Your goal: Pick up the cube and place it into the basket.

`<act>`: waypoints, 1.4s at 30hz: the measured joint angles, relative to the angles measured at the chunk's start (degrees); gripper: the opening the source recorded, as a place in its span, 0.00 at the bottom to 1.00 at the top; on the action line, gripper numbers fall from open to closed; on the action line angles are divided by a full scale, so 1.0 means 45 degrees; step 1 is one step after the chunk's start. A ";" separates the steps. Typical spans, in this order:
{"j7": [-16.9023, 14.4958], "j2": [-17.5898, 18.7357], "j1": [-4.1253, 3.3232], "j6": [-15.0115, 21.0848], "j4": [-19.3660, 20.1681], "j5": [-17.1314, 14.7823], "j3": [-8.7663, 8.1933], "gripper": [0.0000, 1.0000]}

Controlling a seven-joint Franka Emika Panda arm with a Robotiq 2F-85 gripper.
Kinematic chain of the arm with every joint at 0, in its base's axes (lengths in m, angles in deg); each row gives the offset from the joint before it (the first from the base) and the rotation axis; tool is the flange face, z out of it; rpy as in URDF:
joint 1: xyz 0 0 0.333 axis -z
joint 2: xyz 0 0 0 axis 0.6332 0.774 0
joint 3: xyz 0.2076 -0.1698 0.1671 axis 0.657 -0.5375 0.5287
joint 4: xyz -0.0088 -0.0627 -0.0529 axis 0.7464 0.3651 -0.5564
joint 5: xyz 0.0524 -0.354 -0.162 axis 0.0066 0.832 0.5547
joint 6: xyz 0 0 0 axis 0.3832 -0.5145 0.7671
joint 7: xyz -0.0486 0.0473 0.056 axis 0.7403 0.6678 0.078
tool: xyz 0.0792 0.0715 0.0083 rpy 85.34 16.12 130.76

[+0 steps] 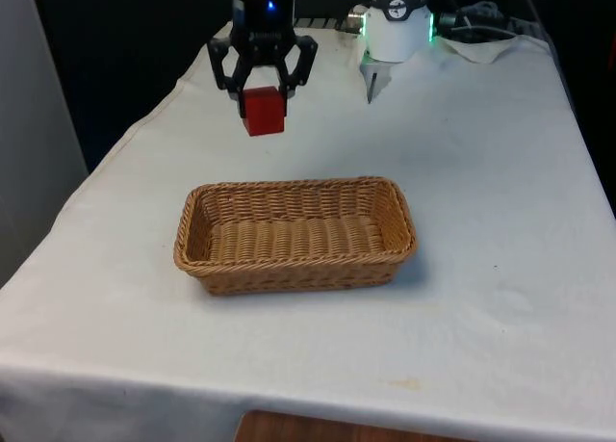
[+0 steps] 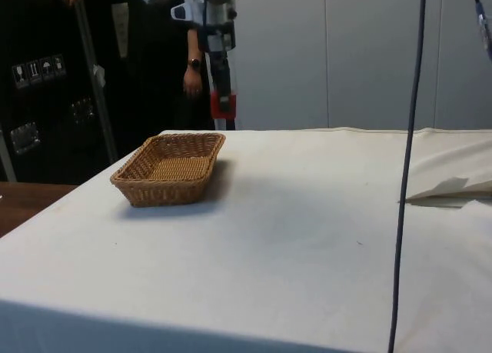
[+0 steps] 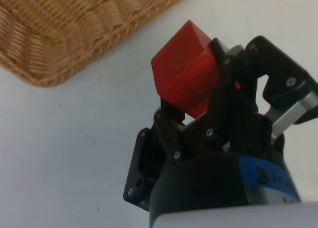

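Cube (image 1: 263,112), red, sits clamped between the gripper (image 1: 262,93) fingers, lifted above the cloth; it looks light, rigid, flat-sided, so opposite faces suit; basket (image 1: 197,232) lies below, nearer the front camera.

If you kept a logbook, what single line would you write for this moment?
gripper: shut on red cube | cube: lifted off table, beyond wicker basket | basket: nothing in it | stage: carrying, not yet placed

A white cloth (image 1: 500,269) covers the desk and hangs over its near edge, where a strip of brown wood (image 1: 318,428) shows. In the side view, dark cabinets (image 2: 46,84) stand beside pale wall panels (image 2: 369,53), a person (image 2: 192,68) between them, and a dark cable (image 2: 407,168) hangs down.
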 measured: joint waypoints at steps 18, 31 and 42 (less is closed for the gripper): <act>0.0140 0.2445 0.0000 -0.0522 -0.2979 -0.0955 0.0204 0.03; 0.0216 0.4431 0.0013 -0.0497 -0.4711 -0.1910 0.0293 0.03; 0.0076 0.5195 0.0013 -0.0038 -0.4826 -0.2636 0.0369 0.03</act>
